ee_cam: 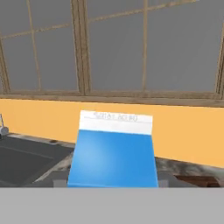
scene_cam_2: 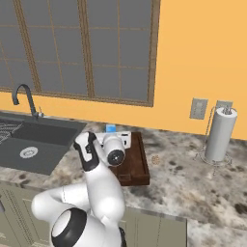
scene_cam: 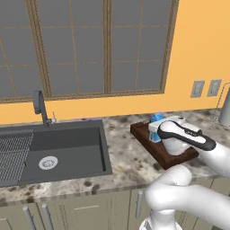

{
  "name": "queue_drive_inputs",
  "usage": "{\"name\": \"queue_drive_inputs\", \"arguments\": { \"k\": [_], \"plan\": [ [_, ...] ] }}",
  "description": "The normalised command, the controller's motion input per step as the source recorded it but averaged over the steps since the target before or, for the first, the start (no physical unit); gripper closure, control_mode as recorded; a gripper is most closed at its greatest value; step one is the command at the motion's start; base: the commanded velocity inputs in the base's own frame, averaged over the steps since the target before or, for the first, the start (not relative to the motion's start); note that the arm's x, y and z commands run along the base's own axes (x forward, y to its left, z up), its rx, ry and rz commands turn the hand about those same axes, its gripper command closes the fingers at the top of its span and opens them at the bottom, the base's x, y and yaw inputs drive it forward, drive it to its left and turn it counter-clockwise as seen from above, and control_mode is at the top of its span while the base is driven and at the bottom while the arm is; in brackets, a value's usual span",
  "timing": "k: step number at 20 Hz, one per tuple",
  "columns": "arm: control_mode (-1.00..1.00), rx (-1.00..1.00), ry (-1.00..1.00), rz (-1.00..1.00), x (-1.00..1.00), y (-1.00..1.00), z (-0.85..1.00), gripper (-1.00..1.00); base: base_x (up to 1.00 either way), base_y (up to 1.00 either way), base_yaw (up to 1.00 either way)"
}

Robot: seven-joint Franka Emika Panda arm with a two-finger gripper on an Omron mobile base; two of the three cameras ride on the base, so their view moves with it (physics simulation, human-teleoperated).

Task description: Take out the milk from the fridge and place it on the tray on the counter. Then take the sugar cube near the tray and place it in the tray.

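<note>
The milk is mostly hidden behind the arm in the left base view; just its blue top and part of its lower body show. In the hand view its base is cut off low in the frame. The tray is partly covered by the arm, its near-left part concealed. The tool's fingertips are hidden behind the wrist in both base views, so contact with the milk cannot be judged. The sugar cube is too small to make out clearly.
</note>
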Motion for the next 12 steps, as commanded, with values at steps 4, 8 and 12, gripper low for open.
{"name": "queue_drive_inputs", "arguments": {
  "k": [4,8,12],
  "plan": [
    [-1.00,-0.04,-0.03,0.00,0.00,0.02,0.14,-1.00,0.00,0.00,0.00],
    [-1.00,-0.03,-0.02,0.00,0.00,0.00,0.07,-1.00,0.00,0.00,0.00],
    [-1.00,-0.01,-0.03,0.00,-0.03,0.00,0.41,-1.00,0.00,0.00,0.00]
  ]
}}
